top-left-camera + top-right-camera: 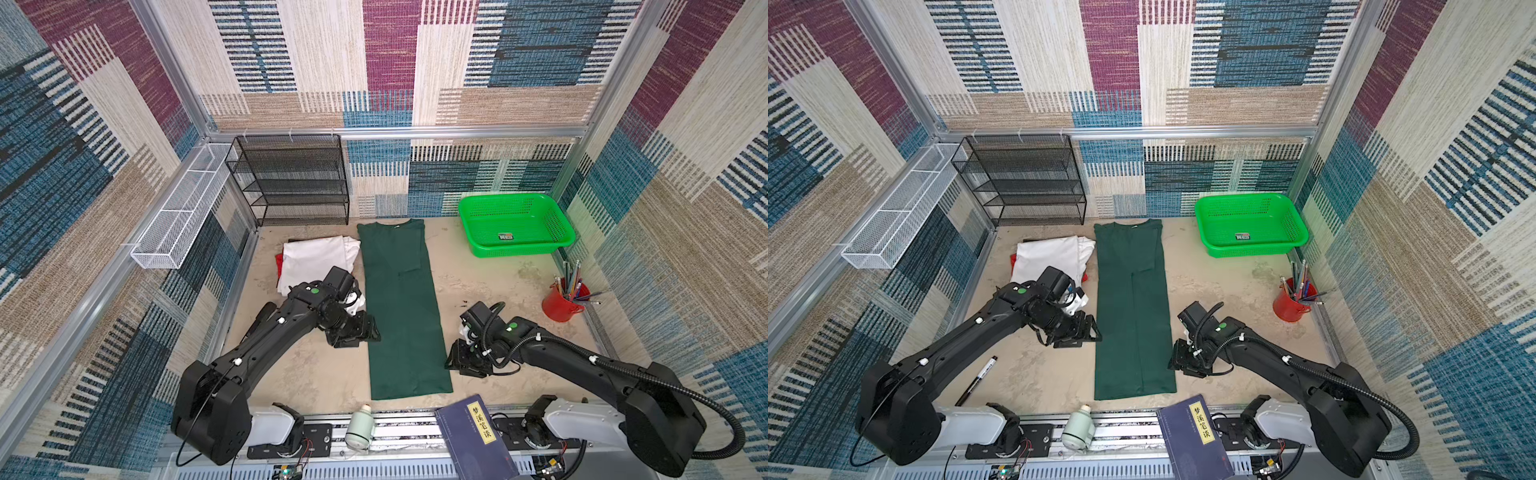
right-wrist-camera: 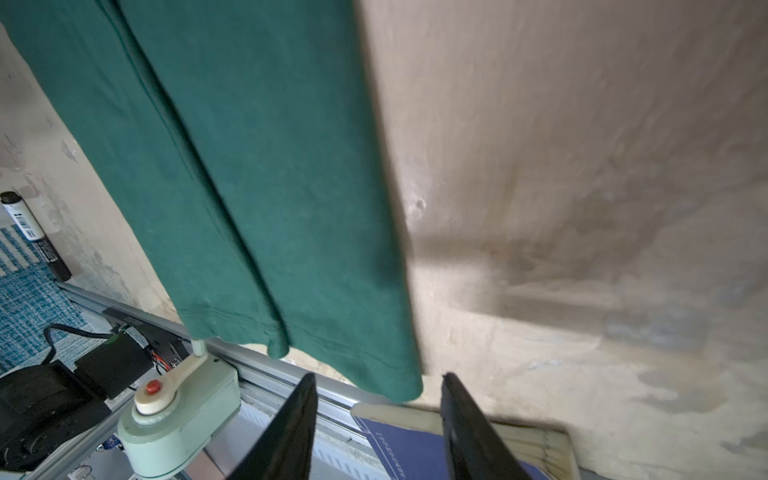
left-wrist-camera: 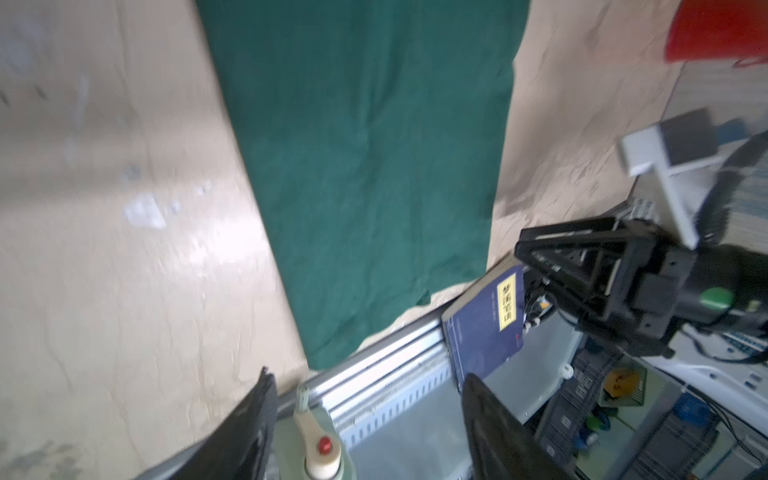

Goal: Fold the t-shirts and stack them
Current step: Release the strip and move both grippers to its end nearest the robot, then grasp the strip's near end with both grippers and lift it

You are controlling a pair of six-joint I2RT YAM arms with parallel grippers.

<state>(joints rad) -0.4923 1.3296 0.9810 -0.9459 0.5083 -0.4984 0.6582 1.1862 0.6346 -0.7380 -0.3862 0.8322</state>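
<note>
Dark green t-shirt laid out on desk
Left pincer and right pincer are held spread beside it.

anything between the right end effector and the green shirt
Nothing visible. The open, empty right end effector is close beside the green shirt, at its right edge near the hem, with only bare table there.

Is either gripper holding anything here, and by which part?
Nothing is held: the left gripper and right gripper stand open and empty, either side of the green shirt.
</note>
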